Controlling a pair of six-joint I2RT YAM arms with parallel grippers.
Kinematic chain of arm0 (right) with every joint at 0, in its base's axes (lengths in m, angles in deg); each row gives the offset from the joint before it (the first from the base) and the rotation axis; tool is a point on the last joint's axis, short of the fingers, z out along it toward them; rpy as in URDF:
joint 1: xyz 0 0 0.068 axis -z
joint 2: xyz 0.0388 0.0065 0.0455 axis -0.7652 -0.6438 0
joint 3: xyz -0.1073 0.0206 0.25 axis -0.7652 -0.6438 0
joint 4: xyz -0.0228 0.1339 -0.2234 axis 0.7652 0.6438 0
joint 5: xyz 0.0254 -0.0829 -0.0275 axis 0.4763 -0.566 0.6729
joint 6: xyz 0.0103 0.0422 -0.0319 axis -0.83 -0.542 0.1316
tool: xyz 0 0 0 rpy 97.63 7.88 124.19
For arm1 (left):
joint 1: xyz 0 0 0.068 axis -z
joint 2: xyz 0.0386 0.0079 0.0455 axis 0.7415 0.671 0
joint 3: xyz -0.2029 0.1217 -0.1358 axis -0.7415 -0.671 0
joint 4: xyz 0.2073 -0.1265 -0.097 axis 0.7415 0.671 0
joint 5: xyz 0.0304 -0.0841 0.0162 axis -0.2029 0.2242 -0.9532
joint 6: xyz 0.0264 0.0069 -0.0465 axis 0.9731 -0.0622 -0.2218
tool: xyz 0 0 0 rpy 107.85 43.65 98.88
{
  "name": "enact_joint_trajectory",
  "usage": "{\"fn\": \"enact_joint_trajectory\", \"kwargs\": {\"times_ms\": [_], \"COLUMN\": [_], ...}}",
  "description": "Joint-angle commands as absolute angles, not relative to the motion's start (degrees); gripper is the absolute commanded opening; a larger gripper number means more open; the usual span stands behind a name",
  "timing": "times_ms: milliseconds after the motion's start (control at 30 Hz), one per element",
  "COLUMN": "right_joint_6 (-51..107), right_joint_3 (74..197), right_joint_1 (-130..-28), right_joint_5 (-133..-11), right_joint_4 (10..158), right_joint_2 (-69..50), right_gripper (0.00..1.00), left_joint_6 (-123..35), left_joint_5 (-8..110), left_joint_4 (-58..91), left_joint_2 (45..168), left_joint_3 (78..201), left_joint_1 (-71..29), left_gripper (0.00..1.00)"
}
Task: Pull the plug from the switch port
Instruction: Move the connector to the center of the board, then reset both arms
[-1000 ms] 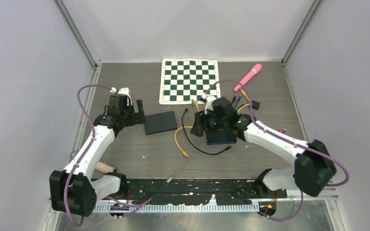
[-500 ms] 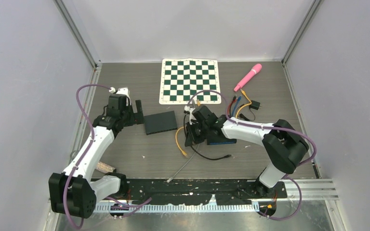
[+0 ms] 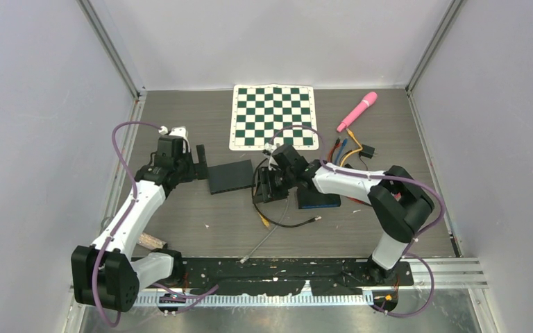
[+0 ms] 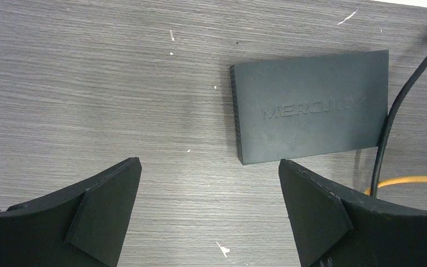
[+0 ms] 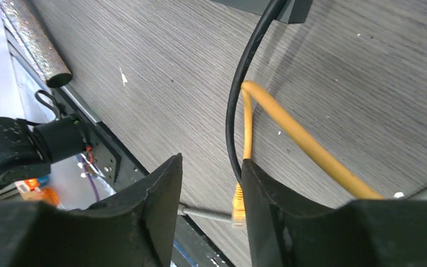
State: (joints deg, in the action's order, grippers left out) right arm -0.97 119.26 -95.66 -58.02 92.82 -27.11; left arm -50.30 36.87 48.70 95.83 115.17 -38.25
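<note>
The switch (image 3: pixel 230 176) is a flat dark grey box marked MERCURY (image 4: pixel 311 105), lying left of the table's middle. My left gripper (image 3: pixel 200 163) hovers just left of it, jaws wide open (image 4: pixel 208 163) over bare table. My right gripper (image 3: pixel 264 186) sits low among the cables right of the switch. Its jaws (image 5: pixel 211 161) stand a little apart with a yellow connector and a grey cable seen between them. A black cable (image 5: pixel 244 72) runs along its right finger up to the switch's edge. I cannot make out the plug or the port.
A yellow cable (image 5: pixel 294 133) with a yellow connector (image 5: pixel 238 208) and a grey cable (image 3: pixel 267 239) lie under the right gripper. A blue box (image 3: pixel 319 200), loose connectors (image 3: pixel 350 149), a chessboard (image 3: pixel 274 116), a pink object (image 3: pixel 357 111) and a silver tube (image 3: pixel 151 241) lie around.
My right arm swung left from over the blue box to the cables beside the switch, and the black cable shifted left with it. The left arm stayed still.
</note>
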Motion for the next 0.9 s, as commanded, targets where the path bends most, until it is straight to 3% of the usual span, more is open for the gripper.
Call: {"fn": "enact_joint_trajectory", "kwargs": {"times_ms": [0, 200, 367, 667, 833, 867], "right_joint_6": [1.12, 7.21, 10.63, 11.15, 13.48, 13.65], "right_joint_3": [119.72, 119.68, 118.89, 113.57, 115.03, 115.24], "right_joint_1": [-95.69, -95.12, -91.50, -65.92, -62.87, -62.85], "right_joint_5": [-57.35, -64.35, -81.88, -85.90, -92.73, -93.76], "right_joint_4": [92.94, 98.91, 104.62, 107.38, 107.29, 107.24], "right_joint_2": [-21.24, -9.78, -1.61, 10.41, 15.47, 16.62], "right_gripper": [0.54, 0.61, 0.63, 0.68, 0.71, 0.75], "left_joint_6": [-49.80, -51.37, -54.08, -56.37, -59.00, -59.78], "left_joint_5": [36.66, 37.47, 39.26, 37.62, 33.15, 31.73], "left_joint_4": [48.39, 47.83, 45.79, 46.37, 44.84, 44.94], "left_joint_2": [95.06, 95.49, 95.49, 96.20, 94.19, 93.42], "left_joint_3": [115.53, 115.83, 115.03, 117.33, 116.15, 116.02], "left_joint_1": [-38.71, -38.68, -38.71, -38.71, -38.70, -38.68], "left_gripper": [0.99, 1.00, 0.99, 1.00, 1.00, 1.00]}}
